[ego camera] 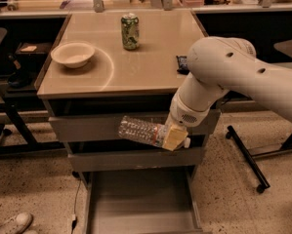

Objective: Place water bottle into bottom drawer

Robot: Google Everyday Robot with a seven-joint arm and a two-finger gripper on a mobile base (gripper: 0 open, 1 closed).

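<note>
The water bottle (138,130) is a clear crinkled plastic bottle held lying sideways in the air, in front of the two upper grey drawers. My gripper (174,136) is shut on its cap end, with pale fingers (175,137) wrapped around it. The bottom drawer (140,204) is pulled out below, a wide grey tray with a bare floor. The bottle hangs above the drawer's back part, apart from it. My white arm (223,77) reaches in from the right.
On the tan tabletop (150,67) stand a green soda can (130,31) and a white bowl (73,54). A small dark object (182,64) lies by my arm. A chair base (248,160) stands at the right; a shoe (11,223) at bottom left.
</note>
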